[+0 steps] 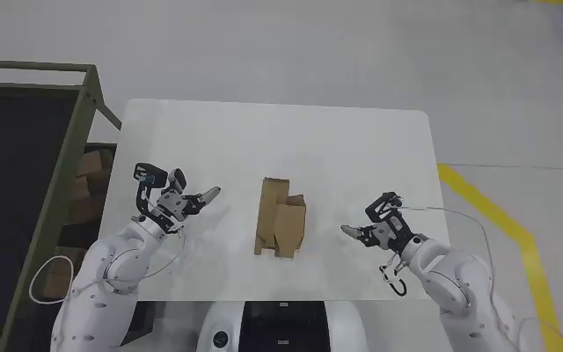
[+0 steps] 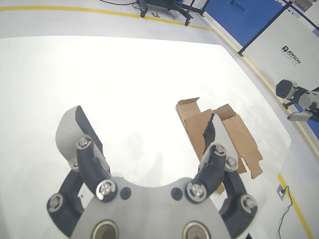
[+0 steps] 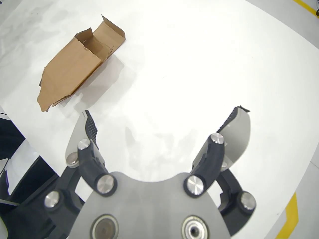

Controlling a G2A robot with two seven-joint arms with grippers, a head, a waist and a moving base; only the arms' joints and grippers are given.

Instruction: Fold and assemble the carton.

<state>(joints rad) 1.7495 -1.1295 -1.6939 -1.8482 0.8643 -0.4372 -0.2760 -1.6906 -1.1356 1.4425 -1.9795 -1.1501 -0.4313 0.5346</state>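
Note:
A brown carton [image 1: 280,217] lies flattened on the white table [image 1: 281,141], near the middle of its front half, with flaps sticking out at both ends. The same carton [image 2: 224,135] [image 3: 74,68] appears in both wrist views, one end partly raised open. My left gripper [image 1: 195,195] [image 2: 145,115] hovers to the left of the carton, open and holding nothing. On the other side my right gripper [image 1: 369,220] [image 3: 164,115] is also open and holding nothing. Neither gripper touches the carton.
A dark frame rack [image 1: 53,123] with cardboard pieces stands off the table's left edge. A yellow floor line [image 1: 493,211] runs past the right side. A cable loop [image 1: 457,216] trails from the right arm. Bare tabletop surrounds the carton.

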